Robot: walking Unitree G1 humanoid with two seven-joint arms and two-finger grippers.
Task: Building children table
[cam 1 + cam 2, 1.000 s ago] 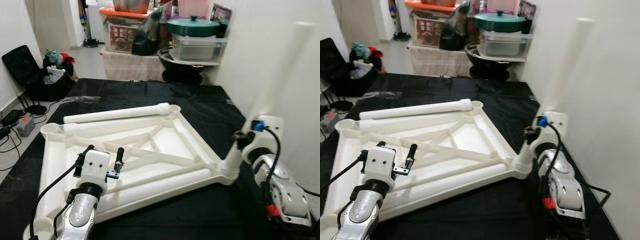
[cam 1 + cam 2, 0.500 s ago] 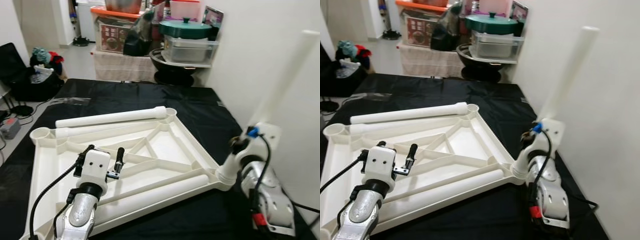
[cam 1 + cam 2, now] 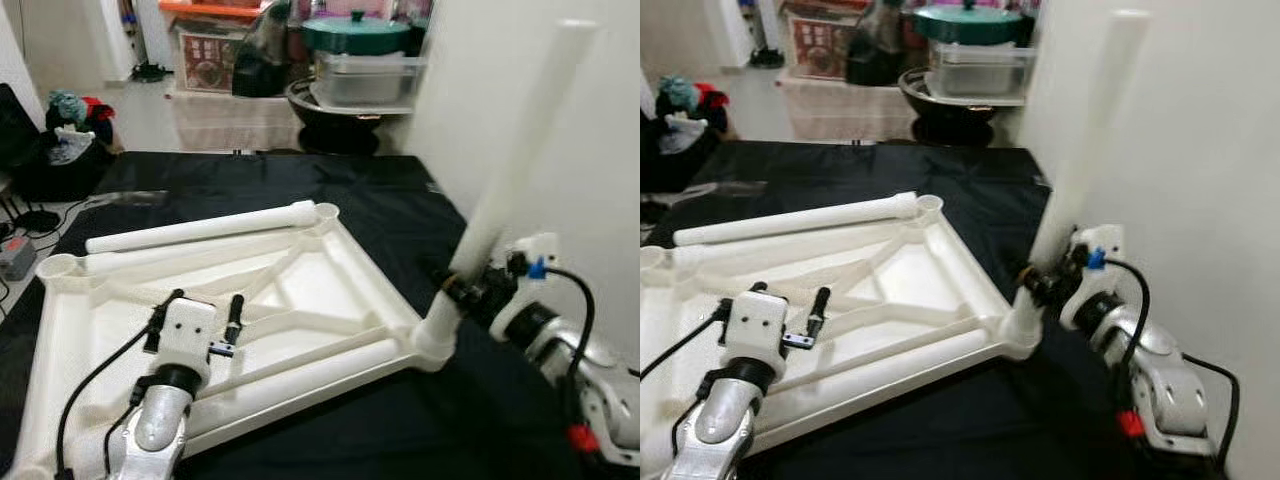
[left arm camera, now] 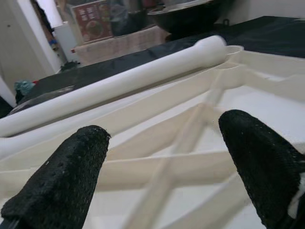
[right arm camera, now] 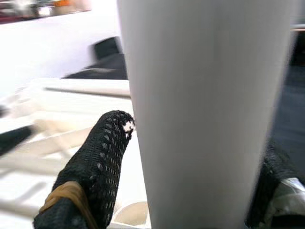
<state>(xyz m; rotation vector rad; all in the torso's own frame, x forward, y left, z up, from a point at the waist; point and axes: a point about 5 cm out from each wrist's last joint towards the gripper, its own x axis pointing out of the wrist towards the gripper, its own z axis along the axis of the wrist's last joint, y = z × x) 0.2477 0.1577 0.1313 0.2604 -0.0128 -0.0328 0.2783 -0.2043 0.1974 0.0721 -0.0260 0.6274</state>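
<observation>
My right claw (image 3: 462, 290) has swung round, still clamped around the upright white table leg (image 3: 520, 145), whose foot sits in the corner socket of the upside-down white tabletop (image 3: 330, 290) on the black mat (image 3: 380, 200). My left claw (image 3: 196, 318) hovers open over the tabletop's ribs.

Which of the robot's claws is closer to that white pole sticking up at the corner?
The right. The right gripper is clamped on the upright leg near its base. The left gripper hovers open over the tabletop frame, well away.
</observation>
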